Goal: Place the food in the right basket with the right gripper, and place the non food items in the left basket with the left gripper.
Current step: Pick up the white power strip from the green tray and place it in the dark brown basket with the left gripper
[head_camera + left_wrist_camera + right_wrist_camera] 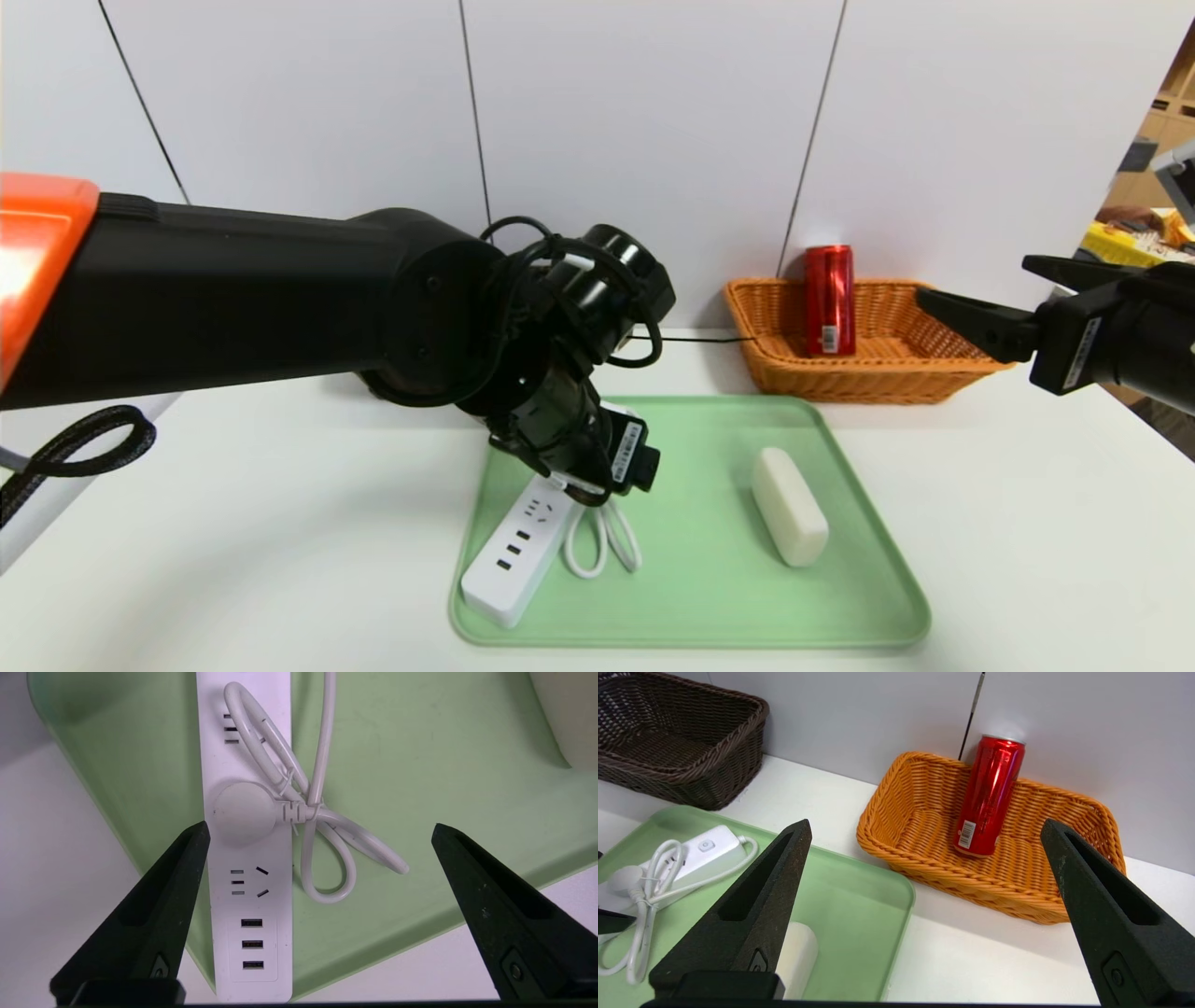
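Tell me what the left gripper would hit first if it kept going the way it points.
Probably the power strip on the green tray: the open left gripper points down at it, near its round plug.

Head camera looks down and forward over the tray (868,597). Left wrist camera hangs close above the tray's nine o'clock edge; right wrist faces the orange basket (924,877), sharing the tray.

left arm (280,299): black, orange segment | looped black cables | gripper fingers (154,914): black, tapered

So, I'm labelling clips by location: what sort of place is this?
Probably an indoor lab or office test bench: plain white panelled wall, white tabletop, and a staged green tray between wicker baskets.
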Tool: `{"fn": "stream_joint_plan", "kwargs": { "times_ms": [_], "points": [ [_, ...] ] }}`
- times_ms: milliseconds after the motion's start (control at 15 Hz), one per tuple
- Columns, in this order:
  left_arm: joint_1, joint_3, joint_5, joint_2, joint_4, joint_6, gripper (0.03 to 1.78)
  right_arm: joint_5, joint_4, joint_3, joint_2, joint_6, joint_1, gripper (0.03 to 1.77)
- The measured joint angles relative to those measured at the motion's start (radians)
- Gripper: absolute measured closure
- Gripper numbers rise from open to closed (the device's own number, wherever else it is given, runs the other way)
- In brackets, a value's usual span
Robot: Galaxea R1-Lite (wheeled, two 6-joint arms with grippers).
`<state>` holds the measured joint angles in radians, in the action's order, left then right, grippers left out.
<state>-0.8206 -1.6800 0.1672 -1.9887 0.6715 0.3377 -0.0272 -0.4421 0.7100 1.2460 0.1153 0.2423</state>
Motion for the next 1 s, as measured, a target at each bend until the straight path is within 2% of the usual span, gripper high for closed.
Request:
{"fn": "stream_joint_plan", "kwargs": {
  "times_ms": [600,1000],
  "points": [
    [0.011,-0.087,0.027,-0.088,0.049,0.016,0.12,-0.010,0.004,-0.009,-0.024,0.000,-0.001,0.11],
    [0.039,-0.087,0.057,-0.095,0.101,-0.024,0.12,0.000,0.092,0.045,-0.067,0.000,-0.041,0.11]
  ]
}}
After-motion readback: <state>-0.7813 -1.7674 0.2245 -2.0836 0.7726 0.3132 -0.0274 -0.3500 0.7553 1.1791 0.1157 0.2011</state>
